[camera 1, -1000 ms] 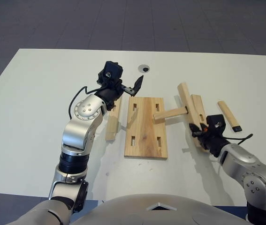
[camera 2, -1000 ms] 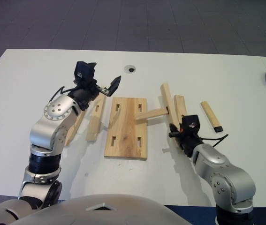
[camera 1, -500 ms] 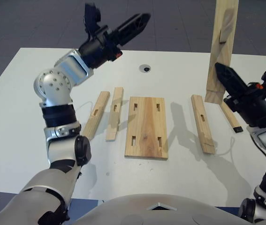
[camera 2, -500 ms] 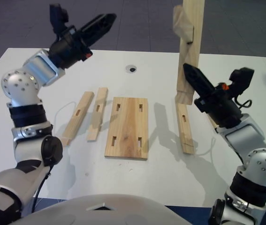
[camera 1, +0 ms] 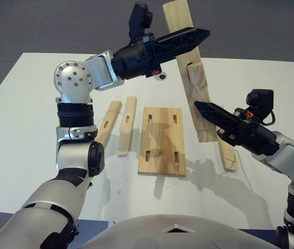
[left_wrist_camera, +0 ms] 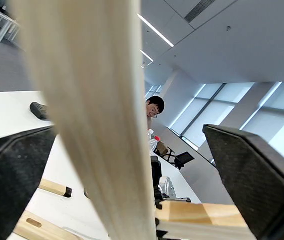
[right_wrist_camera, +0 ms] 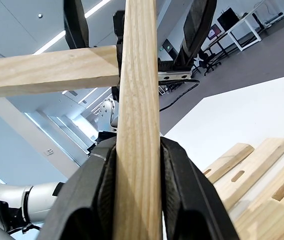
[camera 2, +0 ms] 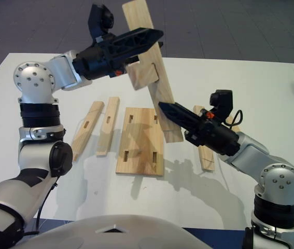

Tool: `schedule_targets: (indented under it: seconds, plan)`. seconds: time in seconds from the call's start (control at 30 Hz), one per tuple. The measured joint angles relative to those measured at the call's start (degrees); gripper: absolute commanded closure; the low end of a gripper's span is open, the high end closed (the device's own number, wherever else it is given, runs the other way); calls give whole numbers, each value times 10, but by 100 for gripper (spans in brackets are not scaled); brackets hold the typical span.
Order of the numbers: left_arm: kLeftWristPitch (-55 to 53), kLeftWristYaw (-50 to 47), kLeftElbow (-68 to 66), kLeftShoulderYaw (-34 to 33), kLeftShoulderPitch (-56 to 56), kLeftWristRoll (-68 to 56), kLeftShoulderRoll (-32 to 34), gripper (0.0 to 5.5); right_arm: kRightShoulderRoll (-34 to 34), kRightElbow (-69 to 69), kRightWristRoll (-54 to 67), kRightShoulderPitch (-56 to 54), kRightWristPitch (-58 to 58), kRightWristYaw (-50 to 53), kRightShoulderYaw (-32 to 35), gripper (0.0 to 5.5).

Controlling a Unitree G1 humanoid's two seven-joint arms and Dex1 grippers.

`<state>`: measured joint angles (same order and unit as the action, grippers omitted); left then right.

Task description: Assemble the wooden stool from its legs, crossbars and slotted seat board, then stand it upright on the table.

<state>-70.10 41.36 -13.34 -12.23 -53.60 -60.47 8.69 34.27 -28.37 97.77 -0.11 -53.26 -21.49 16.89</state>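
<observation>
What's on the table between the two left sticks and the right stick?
The slotted seat board lies flat there, between the left legs and right leg; the left eye view shows it.

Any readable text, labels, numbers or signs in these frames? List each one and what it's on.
No text can be read anywhere.
Held leg and seat board: bare wood, no print.
Left gripper and right gripper: no legible marking.
Screen in the room behind: too small and blurred to read.
</observation>
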Motion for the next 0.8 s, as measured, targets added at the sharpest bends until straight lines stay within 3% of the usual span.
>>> schedule_targets:
  seconds: [0.8]
  plan:
    - [-67,-57,-21,-43,0,-67,-18,416,11,-38,-52,44,38,-42,-20,445]
